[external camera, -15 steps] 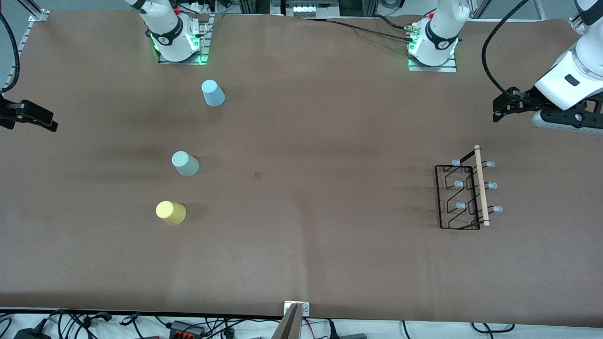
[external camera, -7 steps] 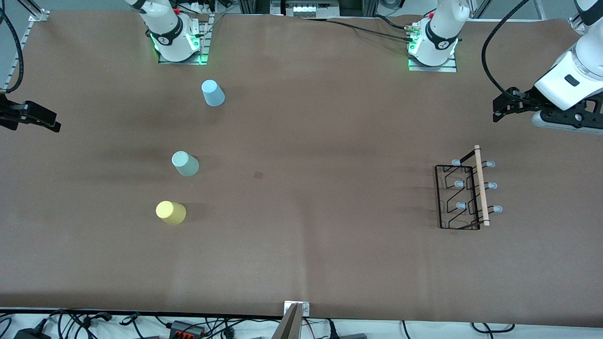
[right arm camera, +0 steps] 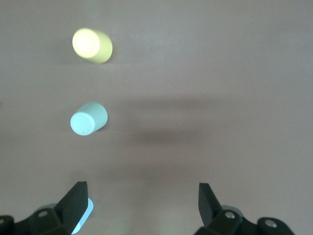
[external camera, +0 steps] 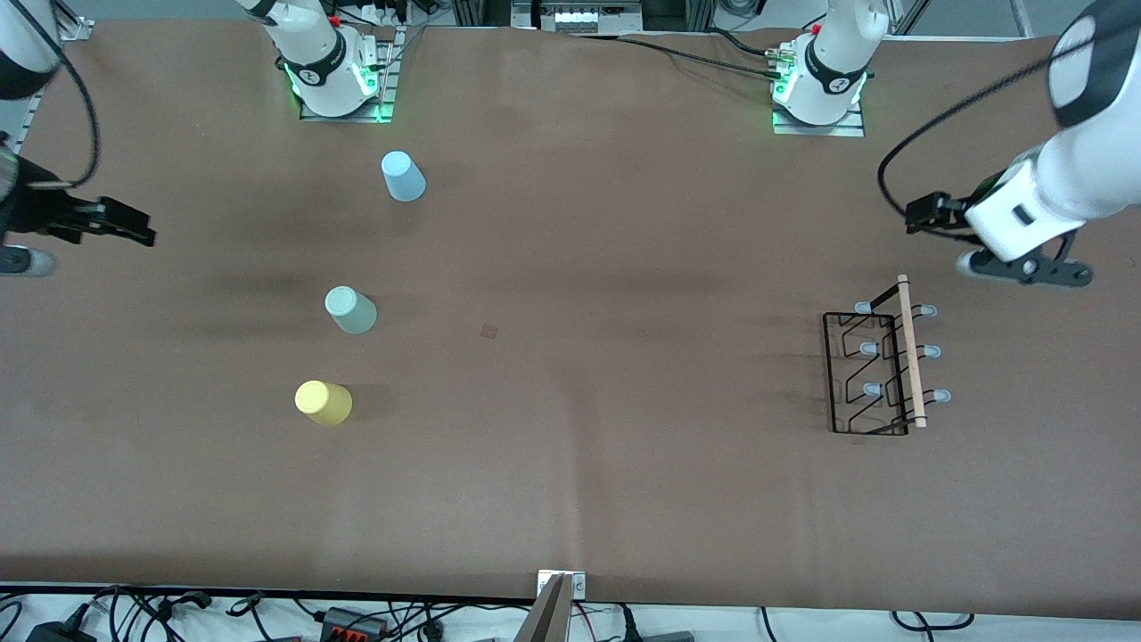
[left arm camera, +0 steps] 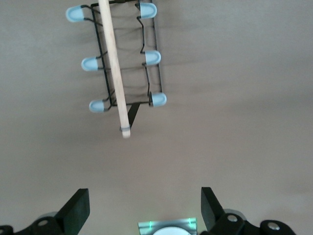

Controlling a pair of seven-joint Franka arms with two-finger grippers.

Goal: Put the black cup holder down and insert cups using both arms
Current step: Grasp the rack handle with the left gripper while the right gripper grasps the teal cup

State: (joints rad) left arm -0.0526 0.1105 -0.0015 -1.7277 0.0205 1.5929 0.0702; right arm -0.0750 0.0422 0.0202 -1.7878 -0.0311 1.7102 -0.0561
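Black cup holder (external camera: 878, 370) at the table's three o'clock end suits a centred wooden rod (external camera: 911, 349) grasp by the wide-open left gripper (left arm camera: 142, 208); right gripper (right arm camera: 139, 205) hangs spread over the cups' end.

Brown tabletop (external camera: 606, 267). Toward the right arm's end: blue cup (external camera: 404, 176), mint cup (external camera: 350, 310), yellow cup (external camera: 324, 402), each upside down, apart. Toward the left arm's end: rack (external camera: 878, 368), standing alone.
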